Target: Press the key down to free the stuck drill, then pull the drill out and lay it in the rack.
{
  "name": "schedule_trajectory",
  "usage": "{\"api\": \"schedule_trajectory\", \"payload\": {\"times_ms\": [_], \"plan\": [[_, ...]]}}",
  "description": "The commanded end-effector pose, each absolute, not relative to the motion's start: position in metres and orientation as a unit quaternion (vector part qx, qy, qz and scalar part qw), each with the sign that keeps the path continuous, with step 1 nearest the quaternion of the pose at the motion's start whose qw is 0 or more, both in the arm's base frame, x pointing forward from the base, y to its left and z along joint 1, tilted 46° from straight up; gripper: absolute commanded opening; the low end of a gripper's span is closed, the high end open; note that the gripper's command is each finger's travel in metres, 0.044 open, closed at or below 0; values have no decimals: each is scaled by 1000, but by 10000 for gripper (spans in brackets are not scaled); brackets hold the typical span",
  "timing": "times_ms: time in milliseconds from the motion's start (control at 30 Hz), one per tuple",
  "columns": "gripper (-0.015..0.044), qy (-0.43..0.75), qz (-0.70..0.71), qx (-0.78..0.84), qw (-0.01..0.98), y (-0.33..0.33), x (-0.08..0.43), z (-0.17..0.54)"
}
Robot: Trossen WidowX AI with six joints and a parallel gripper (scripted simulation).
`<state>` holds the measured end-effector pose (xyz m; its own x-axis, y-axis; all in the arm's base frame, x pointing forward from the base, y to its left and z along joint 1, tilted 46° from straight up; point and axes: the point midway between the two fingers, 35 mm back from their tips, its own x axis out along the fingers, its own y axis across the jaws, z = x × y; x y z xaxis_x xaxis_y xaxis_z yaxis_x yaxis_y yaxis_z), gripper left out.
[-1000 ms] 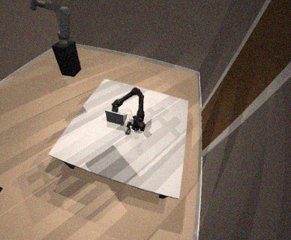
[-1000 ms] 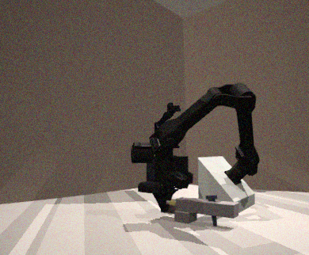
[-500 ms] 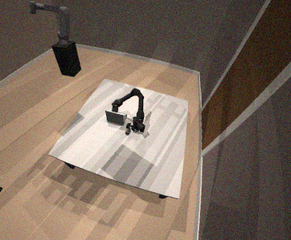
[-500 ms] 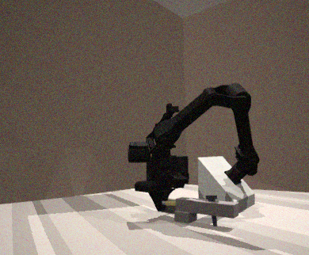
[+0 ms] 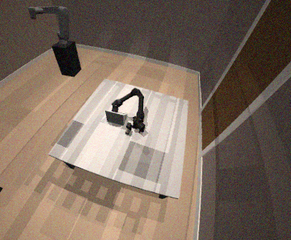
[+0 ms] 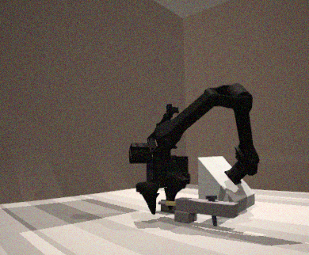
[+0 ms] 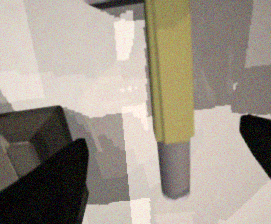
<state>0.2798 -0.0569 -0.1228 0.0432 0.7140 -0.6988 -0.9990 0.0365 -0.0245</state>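
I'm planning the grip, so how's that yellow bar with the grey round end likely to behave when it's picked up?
The yellow, flat-sided bar with a grey round end looks straight and solid, so it's probably stiff. Its flat faces should discourage rolling, while the rounded grey end might slip if pinched there.
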Motion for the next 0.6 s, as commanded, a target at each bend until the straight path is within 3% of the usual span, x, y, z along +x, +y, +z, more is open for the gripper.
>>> {"api": "schedule_trajectory", "payload": {"times_ms": [0, 567], "plan": [[440, 264, 638, -269, 672, -54, 280, -121], [440, 263, 638, -269, 672, -48, 281, -118]]}}
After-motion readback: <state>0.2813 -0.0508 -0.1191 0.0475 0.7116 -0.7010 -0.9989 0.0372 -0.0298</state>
